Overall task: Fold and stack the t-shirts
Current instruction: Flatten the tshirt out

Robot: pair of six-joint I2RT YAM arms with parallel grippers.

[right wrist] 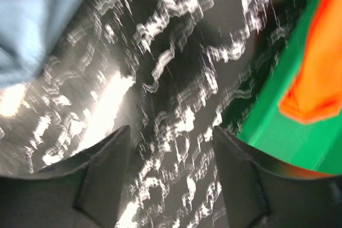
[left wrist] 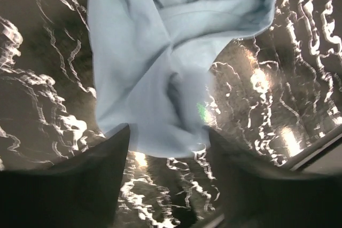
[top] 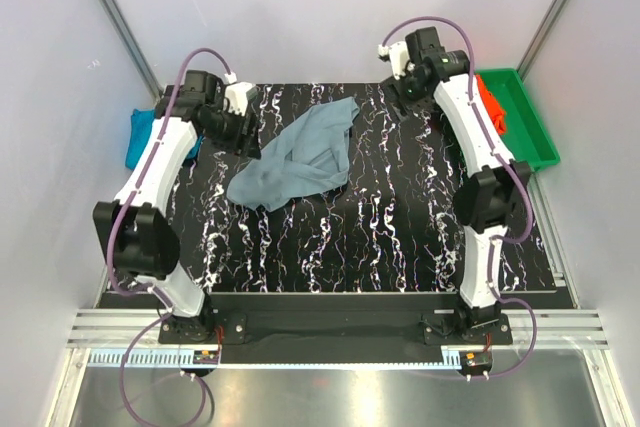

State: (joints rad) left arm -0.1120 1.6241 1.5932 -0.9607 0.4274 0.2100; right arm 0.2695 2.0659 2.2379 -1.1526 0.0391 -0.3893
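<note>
Left jaws, wide and empty, hover at the crumpled grey-blue t-shirt (top: 300, 157) mid-frame, likely lining up a grip; right jaws gape empty beside the green tray (top: 528, 119), which holds the orange-red t-shirt (top: 490, 102).

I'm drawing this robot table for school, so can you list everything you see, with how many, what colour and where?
grey-blue t-shirt: one, dusty grey-blue, crumpled on the table, left of middle
teal-blue t-shirt: one, bright teal, at the table's far left edge, partly hidden by the left arm
orange-red t-shirt: one, orange-red, in the green tray, partly hidden by the right arm
green tray: one, green, at the table's far right corner
table: one, black with white marbling, under everything
left gripper: one, black, open, at the grey-blue t-shirt's edge
right gripper: one, black, open, over bare table between the grey-blue t-shirt and the green tray
</note>
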